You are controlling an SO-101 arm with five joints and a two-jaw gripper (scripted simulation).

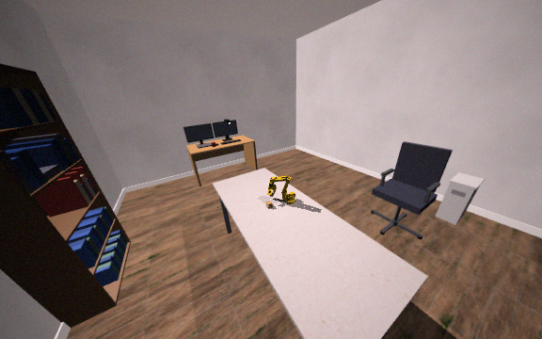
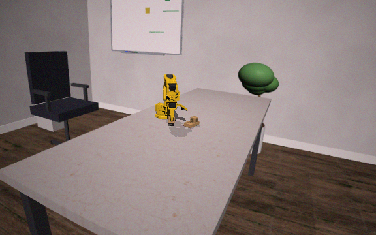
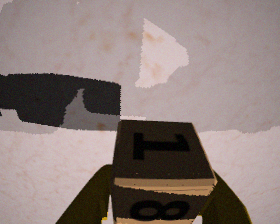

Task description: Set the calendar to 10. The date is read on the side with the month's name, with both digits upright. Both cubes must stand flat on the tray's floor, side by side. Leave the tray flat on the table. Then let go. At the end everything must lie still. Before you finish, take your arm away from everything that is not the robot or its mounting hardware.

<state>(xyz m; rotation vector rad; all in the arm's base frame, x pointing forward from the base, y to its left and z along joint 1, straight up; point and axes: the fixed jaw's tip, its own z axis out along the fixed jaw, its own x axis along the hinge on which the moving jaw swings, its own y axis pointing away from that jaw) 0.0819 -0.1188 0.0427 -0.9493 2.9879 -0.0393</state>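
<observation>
The gripper (image 1: 270, 193) (image 2: 172, 123) (image 3: 163, 175) pinched the numbered cube (image 2: 171, 120) (image 3: 153, 150) beside the tray (image 1: 269, 206) (image 2: 188, 125); good placement likely called for checking its digit's turn, then lowering it level and slowly.

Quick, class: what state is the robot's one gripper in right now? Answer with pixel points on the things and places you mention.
The gripper (image 2: 172, 121) (image 3: 158, 200): closed on a number cube (image 2: 171, 121) (image 3: 158, 150), with 1 and 8 showing.

Visibility limits, cube (image 3: 158, 155) and tray (image 2: 187, 125)
Exterior view: digit on the seated cube (image 2: 194, 119) too small to read. Wrist view: lower frame edge cuts off the jaws; the worktop (image 1: 318, 245) (image 2: 142, 156) (image 3: 241, 165) exceeds all three frames.
</observation>
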